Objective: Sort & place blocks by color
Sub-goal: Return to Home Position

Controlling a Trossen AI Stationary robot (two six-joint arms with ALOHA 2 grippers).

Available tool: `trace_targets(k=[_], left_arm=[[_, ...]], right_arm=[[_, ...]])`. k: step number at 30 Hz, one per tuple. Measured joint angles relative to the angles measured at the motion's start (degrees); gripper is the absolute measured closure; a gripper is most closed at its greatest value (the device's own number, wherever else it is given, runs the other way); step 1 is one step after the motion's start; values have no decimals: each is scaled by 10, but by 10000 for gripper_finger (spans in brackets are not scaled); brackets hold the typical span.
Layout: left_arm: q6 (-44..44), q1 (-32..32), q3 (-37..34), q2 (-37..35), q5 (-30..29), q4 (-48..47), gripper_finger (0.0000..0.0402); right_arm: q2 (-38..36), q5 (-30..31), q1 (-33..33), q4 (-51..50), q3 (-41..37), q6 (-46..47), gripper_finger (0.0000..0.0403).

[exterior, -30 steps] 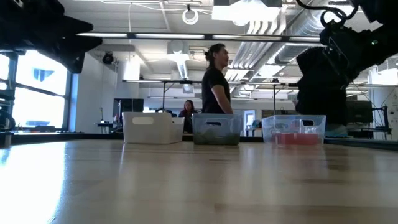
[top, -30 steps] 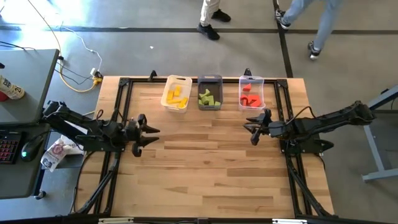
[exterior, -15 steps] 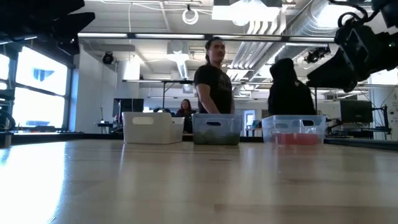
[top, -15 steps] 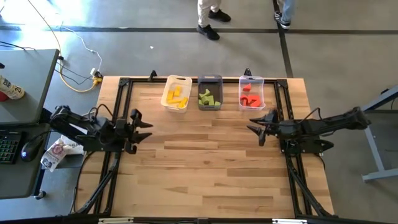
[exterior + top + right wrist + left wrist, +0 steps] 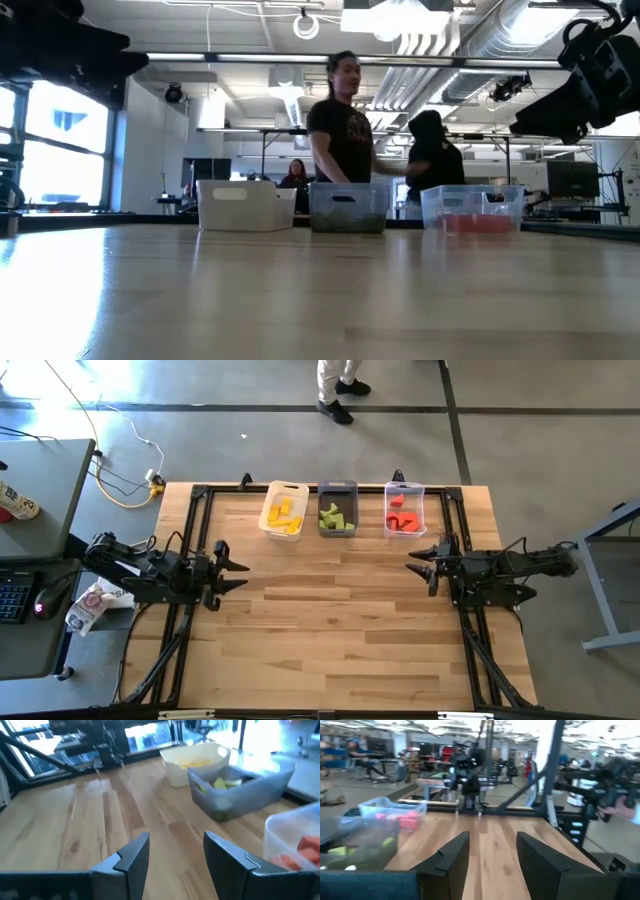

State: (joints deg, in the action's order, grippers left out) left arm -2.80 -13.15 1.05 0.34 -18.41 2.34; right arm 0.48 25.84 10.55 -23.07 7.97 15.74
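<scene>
The blocks lie sorted in three bins along the table's far edge: yellow blocks (image 5: pixel 284 515) in a white bin, light green blocks (image 5: pixel 335 517) in a grey bin, red blocks (image 5: pixel 403 517) in a clear bin. My left gripper (image 5: pixel 236 566) hovers open at the table's left edge, holding nothing. My right gripper (image 5: pixel 418 563) hovers open near the right edge, just in front of the clear bin, holding nothing. The right wrist view shows the green blocks (image 5: pixel 223 783) and red blocks (image 5: pixel 307 845) beyond my open fingers.
The white bin (image 5: pixel 285 491), grey bin (image 5: pixel 337 488) and clear bin (image 5: pixel 404 491) stand side by side. A black frame (image 5: pixel 196 500) runs around the wooden table. People stand beyond the far edge (image 5: pixel 342 130). A desk with a mouse sits left of the table.
Both arms have drawn back from the table's middle: the left gripper toward the left edge, the right gripper toward the right edge. Both stay open. People behind the table have walked across.
</scene>
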Motion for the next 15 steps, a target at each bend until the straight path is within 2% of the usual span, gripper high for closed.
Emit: trace_targets(k=[3,15], left_arm=[[14,0,0,0,11,-3,250],[60,0,0,19,18,-5,250]], right_arm=[[-4,-4,0,2,0,-26,229],[-2,0,0,-1,0,-32,229]])
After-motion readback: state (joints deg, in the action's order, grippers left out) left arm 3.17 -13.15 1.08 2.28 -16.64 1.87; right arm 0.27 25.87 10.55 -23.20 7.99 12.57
